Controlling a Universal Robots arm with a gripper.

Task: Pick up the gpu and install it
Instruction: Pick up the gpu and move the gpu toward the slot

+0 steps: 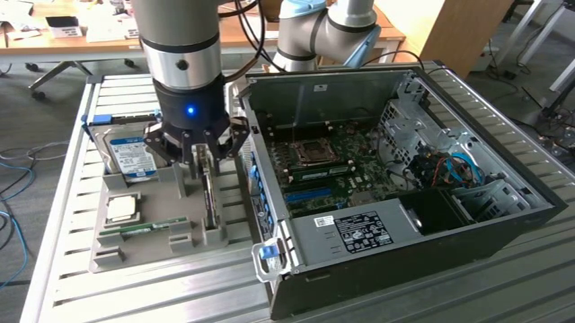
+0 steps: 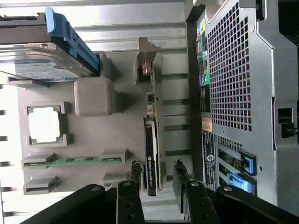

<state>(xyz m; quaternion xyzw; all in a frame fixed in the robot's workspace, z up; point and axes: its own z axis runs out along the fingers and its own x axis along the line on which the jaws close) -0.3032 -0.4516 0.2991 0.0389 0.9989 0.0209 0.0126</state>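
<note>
In the exterior view, the gripper (image 1: 205, 160) hides the far end of the gpu (image 1: 212, 205), which stands on edge in a grey tray (image 1: 157, 198) beside the open computer case (image 1: 413, 222). In the wrist view, 2 fingers (image 2: 135, 175) are spread either side of the gpu (image 2: 152, 154) without touching it. The hard drive (image 2: 42, 65) is partly cut off.

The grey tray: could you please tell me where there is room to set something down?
The tray floor is bare between the CPU and the gpu; the slatted table is bare in front of it. Crowded: the claw straddles the gpu beside the case.
</note>
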